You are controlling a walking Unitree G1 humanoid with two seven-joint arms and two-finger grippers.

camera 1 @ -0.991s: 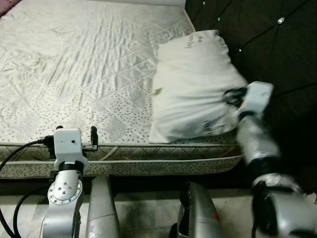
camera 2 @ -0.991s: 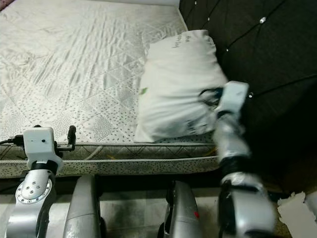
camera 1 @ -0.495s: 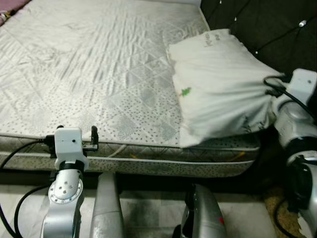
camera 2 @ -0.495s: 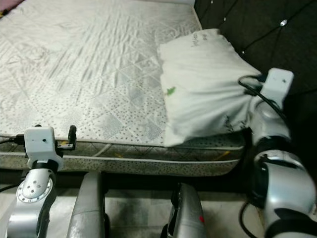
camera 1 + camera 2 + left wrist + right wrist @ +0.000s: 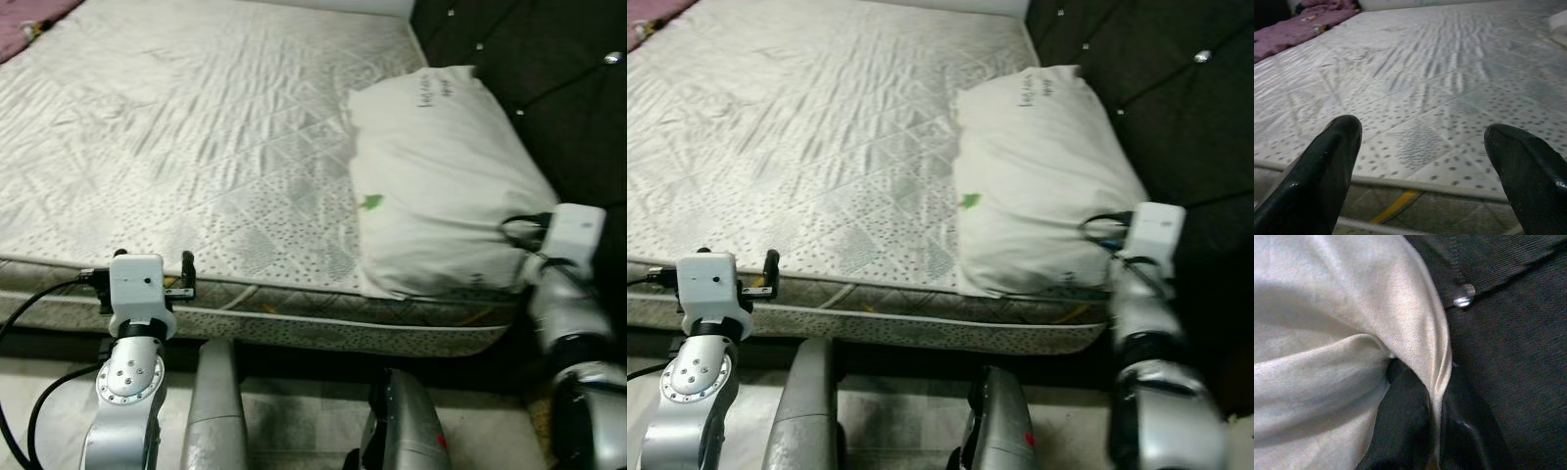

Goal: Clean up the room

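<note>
Nearest to the camera, at the bottom, are the robot's two silver arms and, below them, a pale floor (image 5: 294, 392). The left tool (image 5: 1422, 161) is held low at the near left, just in front of the near edge of the bed (image 5: 196, 147). Its two black fingers (image 5: 1327, 171) stand wide apart with nothing between them, so it is released. In the left wrist view they point over the near edge of the mattress, across its quilted, dotted surface.

At the near right, the right tool (image 5: 1435, 421) is at the near right corner of the pillow (image 5: 441, 186). In the right wrist view a fold of the white, shiny pillow cloth passes between the two black fingers (image 5: 1400, 426), which press together on it, so this tool is clenched on the pillow corner. The cloth is pulled into tight wrinkles at this place.

The pillow lies on the right side of the bed, its near end close to the near edge of the mattress and its long right side against the dark padded headboard (image 5: 529, 69). It has a small green mark on its left side and some dark writing at its far end.

The headboard runs along the right of the bed and has small shiny buttons (image 5: 1463, 294). At the far left corner of the bed lies a purple cloth (image 5: 1298, 24).
</note>
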